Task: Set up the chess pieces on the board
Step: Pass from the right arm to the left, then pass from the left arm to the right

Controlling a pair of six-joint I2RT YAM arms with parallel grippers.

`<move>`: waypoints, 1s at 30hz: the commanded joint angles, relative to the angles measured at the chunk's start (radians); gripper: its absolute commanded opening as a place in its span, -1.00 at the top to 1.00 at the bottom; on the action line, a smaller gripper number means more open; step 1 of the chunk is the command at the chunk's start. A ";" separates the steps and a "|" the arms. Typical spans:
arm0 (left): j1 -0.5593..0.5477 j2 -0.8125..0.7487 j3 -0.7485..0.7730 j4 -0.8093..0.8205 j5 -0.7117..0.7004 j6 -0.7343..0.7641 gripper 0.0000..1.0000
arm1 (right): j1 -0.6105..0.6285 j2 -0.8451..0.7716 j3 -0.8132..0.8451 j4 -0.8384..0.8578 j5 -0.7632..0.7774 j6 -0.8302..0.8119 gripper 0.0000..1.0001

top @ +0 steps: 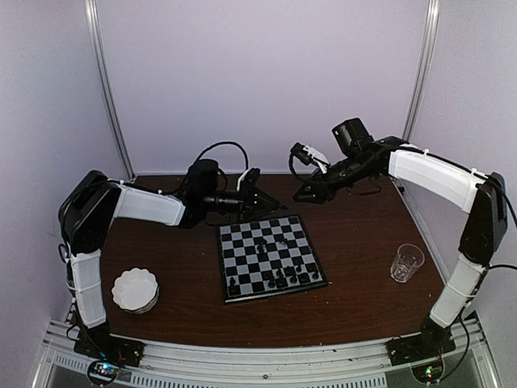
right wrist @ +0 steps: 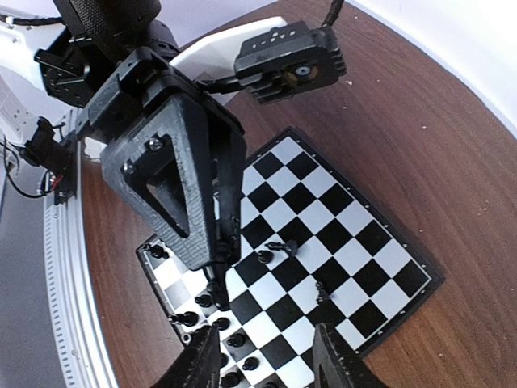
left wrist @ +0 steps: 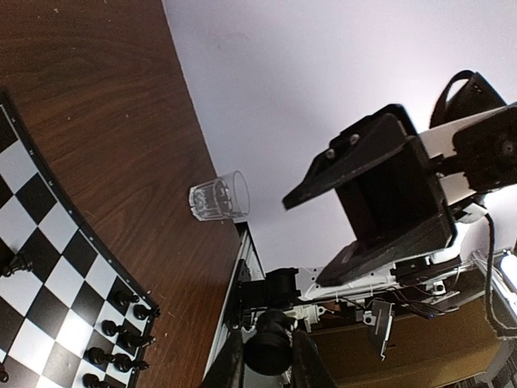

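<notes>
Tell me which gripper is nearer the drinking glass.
Right. The right gripper hovers past the chessboard's far right corner; the left gripper past its far edge's middle, farther from the drinking glass.

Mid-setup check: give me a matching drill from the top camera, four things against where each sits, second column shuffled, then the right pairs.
Things:
1. board
2. glass
3. white dish
4. chess pieces

Places:
A. near left part of the table
B. mostly on the board's near rows
C. middle of the table
D. right side of the table

Pairs: 1-C, 2-D, 3-A, 4-B
</notes>
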 commanded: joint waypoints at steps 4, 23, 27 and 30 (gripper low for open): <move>-0.001 0.038 -0.012 0.294 0.039 -0.164 0.61 | 0.007 0.017 -0.031 0.085 -0.185 0.059 0.14; -0.001 0.053 -0.013 0.337 0.042 -0.209 0.59 | 0.020 0.025 -0.023 0.103 -0.183 0.071 0.87; 0.007 0.047 -0.016 0.301 0.041 -0.176 0.36 | 0.020 0.020 0.010 0.036 -0.108 0.019 0.92; 0.027 0.020 -0.022 0.175 0.029 -0.100 0.25 | 0.030 0.005 0.033 -0.028 -0.036 -0.046 0.92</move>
